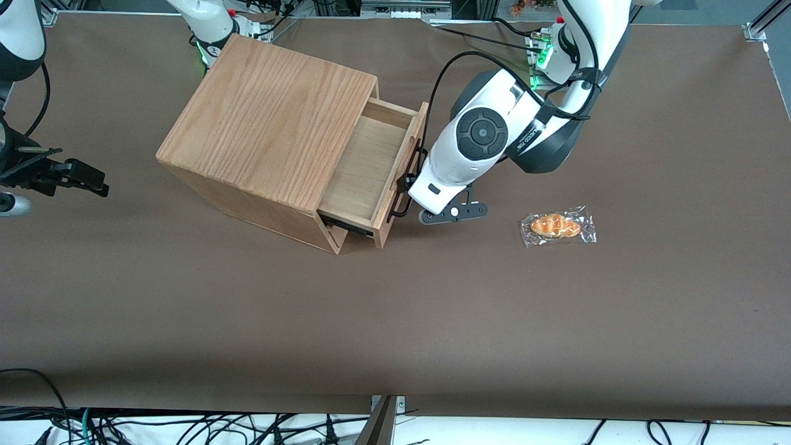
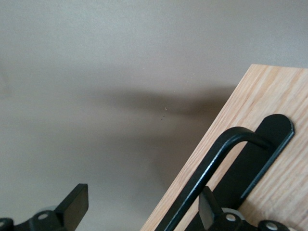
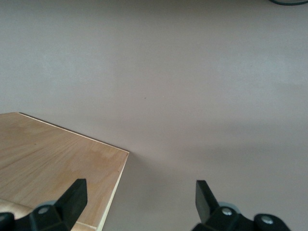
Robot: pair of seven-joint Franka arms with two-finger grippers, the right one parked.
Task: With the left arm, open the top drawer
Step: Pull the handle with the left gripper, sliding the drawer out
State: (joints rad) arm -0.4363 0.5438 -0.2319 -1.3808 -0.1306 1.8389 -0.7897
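A brown-covered table (image 1: 247, 321) fills the scene, with loose black cables (image 1: 185, 426) along its near edge.

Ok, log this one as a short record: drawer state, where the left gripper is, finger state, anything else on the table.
top drawer: pulled partly out of the box, inside bare
handle: black bar on the drawer front
left arm's gripper: at the handle, in front of the drawer
fingers: open, one on each side of the bar, not clamped
other: wrapped bread roll on the table, toward the working arm's end
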